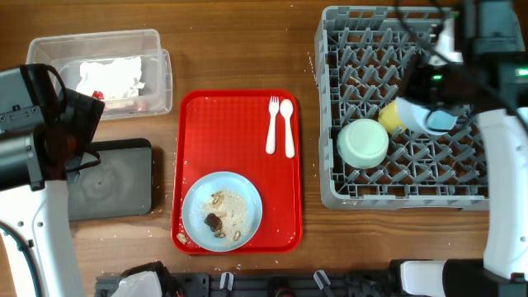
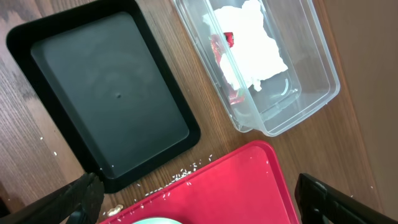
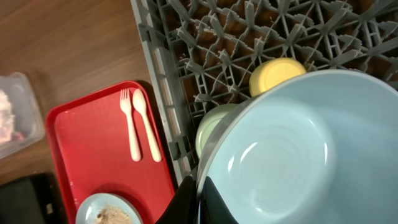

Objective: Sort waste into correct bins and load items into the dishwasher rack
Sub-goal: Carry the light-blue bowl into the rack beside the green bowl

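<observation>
Left end effector [image 2: 199,190] gapes wide, empty, above the black tray. Upper left, the clear tub [image 1: 157,74] holds the wrapper [image 1: 111,78], black tray [image 1: 115,177] below it. Centre, plate [image 1: 198,202] with crumbs [image 1: 235,210], fork [image 1: 272,124] and spoon [image 1: 288,128] lie on the red tray. Right end effector [image 3: 200,196] grips the light blue bowl [image 3: 292,149] over the rack [image 1: 363,41], near mint bowl [image 1: 363,143] and yellow cup [image 1: 389,117].

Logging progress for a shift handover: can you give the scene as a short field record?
in rack: mint green bowl, yellow cup
right gripper: shut on light blue bowl, over rack
left gripper: open, empty
clear tub: holds wrapper
black tray: no waste visible
red tray: fork, spoon, plate with crumbs and scraps
</observation>
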